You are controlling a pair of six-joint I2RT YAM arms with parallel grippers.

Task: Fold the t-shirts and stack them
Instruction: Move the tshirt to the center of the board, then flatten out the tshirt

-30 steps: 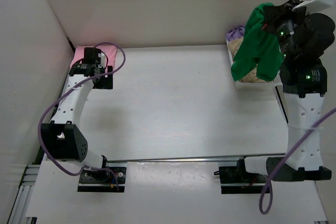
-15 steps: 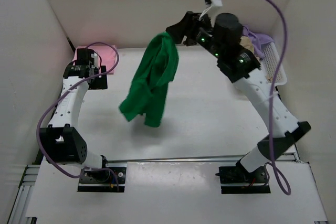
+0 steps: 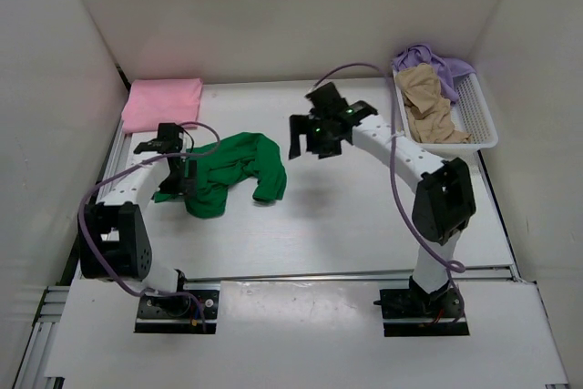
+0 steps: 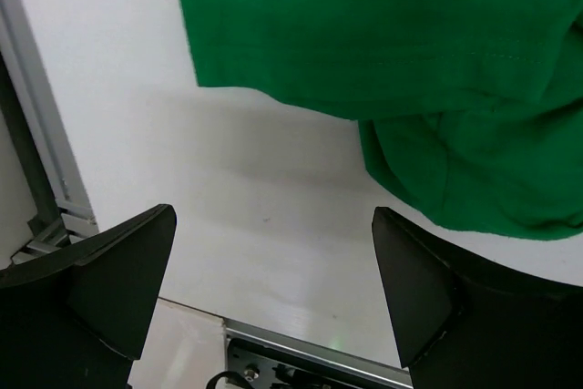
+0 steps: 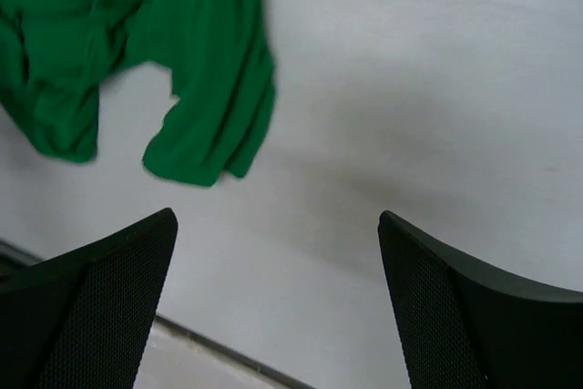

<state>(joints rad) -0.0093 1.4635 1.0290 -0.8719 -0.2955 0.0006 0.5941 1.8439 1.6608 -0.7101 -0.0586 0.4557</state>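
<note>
Top external view: shows dark green t-shirt (image 3: 228,166) crumpled on table (image 3: 364,216), just ahead of left gripper (image 3: 178,179), farther off to right gripper's (image 3: 314,148) left. Stretches lengthwise between them. Both pincers wide, empty. Favours left arm.

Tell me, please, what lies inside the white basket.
A crumpled tan shirt lies in the basket, with a lavender shirt bunched at its far end. Anything beneath them is covered.
</note>
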